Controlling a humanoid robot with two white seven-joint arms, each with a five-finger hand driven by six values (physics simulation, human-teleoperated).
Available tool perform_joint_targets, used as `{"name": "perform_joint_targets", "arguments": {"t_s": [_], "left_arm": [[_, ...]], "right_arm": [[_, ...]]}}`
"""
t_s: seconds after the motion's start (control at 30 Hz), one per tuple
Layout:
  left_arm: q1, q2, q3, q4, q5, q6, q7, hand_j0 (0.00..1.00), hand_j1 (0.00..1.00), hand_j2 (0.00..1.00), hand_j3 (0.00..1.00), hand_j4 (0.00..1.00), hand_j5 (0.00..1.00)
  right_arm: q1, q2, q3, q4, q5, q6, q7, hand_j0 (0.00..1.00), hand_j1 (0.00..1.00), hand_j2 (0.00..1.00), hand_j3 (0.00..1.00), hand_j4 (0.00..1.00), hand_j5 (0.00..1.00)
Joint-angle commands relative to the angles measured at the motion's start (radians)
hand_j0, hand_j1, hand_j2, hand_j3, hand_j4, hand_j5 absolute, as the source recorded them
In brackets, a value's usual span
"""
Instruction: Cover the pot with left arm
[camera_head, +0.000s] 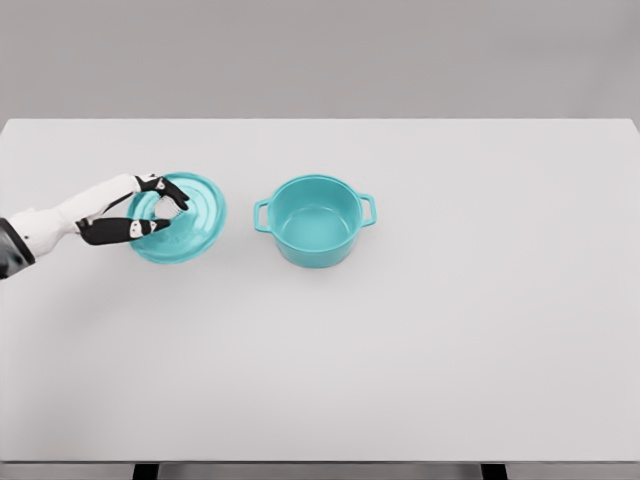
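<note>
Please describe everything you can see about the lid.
The lid is round, teal and glossy, with raised concentric rings. It appears slightly tilted at the table's left side, apart from the open teal pot. The left hand reaches over its centre, fingers closed around where a knob would be.

Teal pot (316, 222) and matching lid (190, 221), apart on white surface.

Pot upright, open, empty, two side handles, slightly left of centre. Lid to its left, round, ridged, teal, tipped a little, not on pot, partly hidden under fingers at its middle.
</note>
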Motion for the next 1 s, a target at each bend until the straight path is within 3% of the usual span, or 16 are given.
{"name": "perform_joint_targets", "arguments": {"t_s": [0.0, 0.97], "left_arm": [[0.000, -0.001, 0.001, -0.017, 0.004, 0.008, 0.000, 0.53, 0.53, 0.53, 0.53, 0.53, 0.53], [-0.083, -0.046, -0.048, -0.069, 0.004, 0.034, 0.000, 0.54, 0.54, 0.54, 0.54, 0.54, 0.54]], "right_arm": [[0.000, 0.000, 0.000, 0.000, 0.001, 0.000, 0.000, 1.00, 1.00, 1.00, 1.00, 1.00, 1.00], [0.000, 0.000, 0.000, 0.000, 0.001, 0.000, 0.000, 1.00, 1.00, 1.00, 1.00, 1.00, 1.00]]}}
